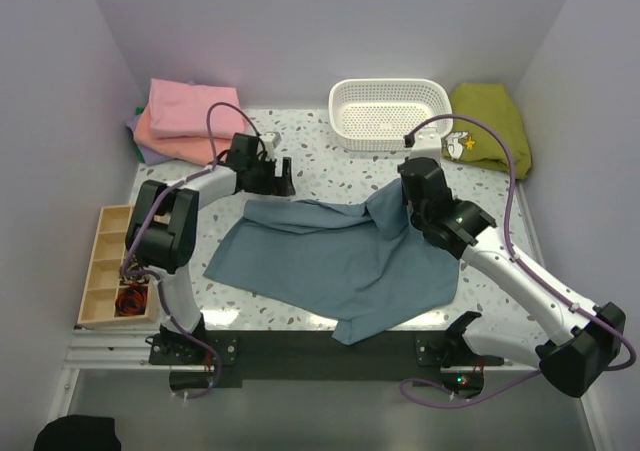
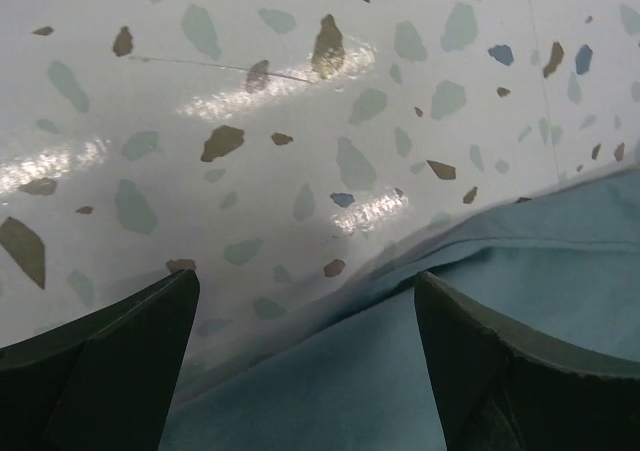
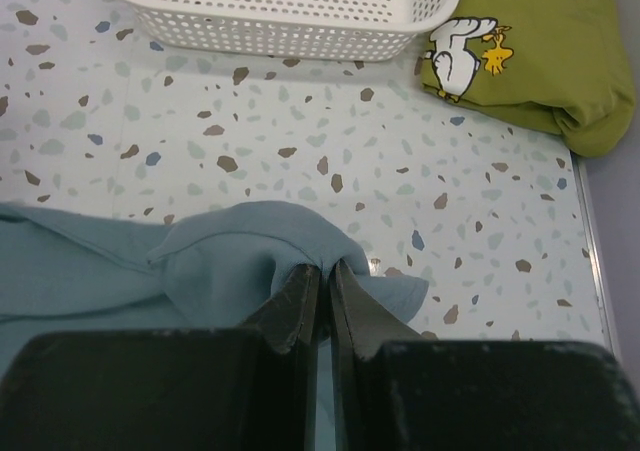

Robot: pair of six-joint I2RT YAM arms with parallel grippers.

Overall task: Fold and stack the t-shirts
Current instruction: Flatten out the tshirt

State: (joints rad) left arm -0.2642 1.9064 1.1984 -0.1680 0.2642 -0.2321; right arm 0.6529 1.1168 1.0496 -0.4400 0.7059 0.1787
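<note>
The dusty blue-grey t-shirt (image 1: 340, 261) lies rumpled and unfolded across the middle of the worktop (image 1: 330, 171), its far edge folded and creased. The folded pink t-shirt (image 1: 190, 106) sits on a salmon-orange one (image 1: 165, 143) in the far left corner. The right fingers (image 3: 295, 306) are closed on a small bunched pinch of cloth at the shirt's far right edge. The left fingers (image 2: 110, 361) stand wide apart, low over the far left edge, holding nothing. The main risk seems to be the uneven hold. With one side pinched and the other free, any pull by the right arm would likely drag the whole shirt sideways and twist it instead of spreading it. The right pinch looks shallow and may catch only one layer, so it could slip out under tension. On the left, the fabric edge runs between the fingers with bare worktop under one of them. A closure here could miss the hem, scrape the surface or gather a double layer. A far-reaching lift could also sweep cloth toward the white basket (image 1: 385, 136) or the olive-green shirt (image 1: 490, 121) beside it.
</note>
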